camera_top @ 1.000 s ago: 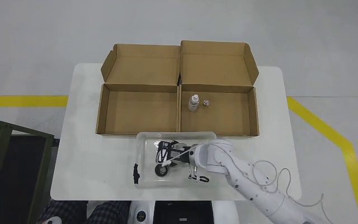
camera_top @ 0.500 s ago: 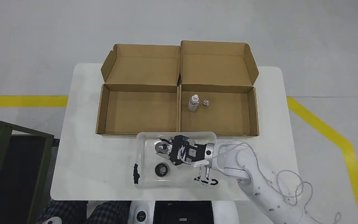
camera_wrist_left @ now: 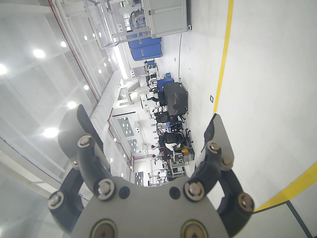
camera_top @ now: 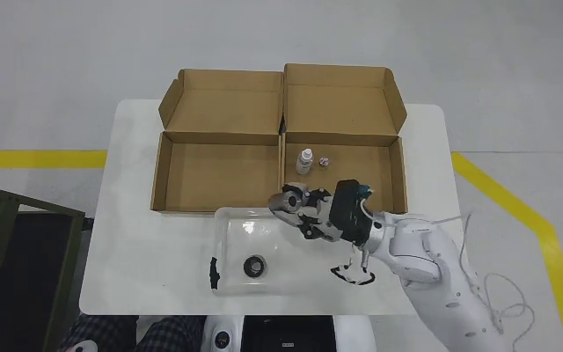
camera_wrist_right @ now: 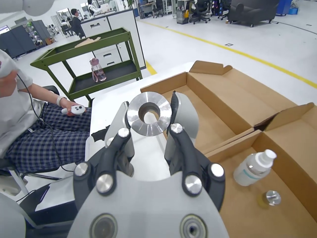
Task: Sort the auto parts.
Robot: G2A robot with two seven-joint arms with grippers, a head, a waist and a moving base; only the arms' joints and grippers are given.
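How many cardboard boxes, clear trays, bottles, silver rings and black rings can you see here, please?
Cardboard boxes: 2
Clear tray: 1
Bottle: 1
Silver ring: 1, held in the right gripper
Black ring: 1
Total: 6

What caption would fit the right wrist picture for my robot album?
The right gripper holds a shiny metal ring near the open cardboard boxes.
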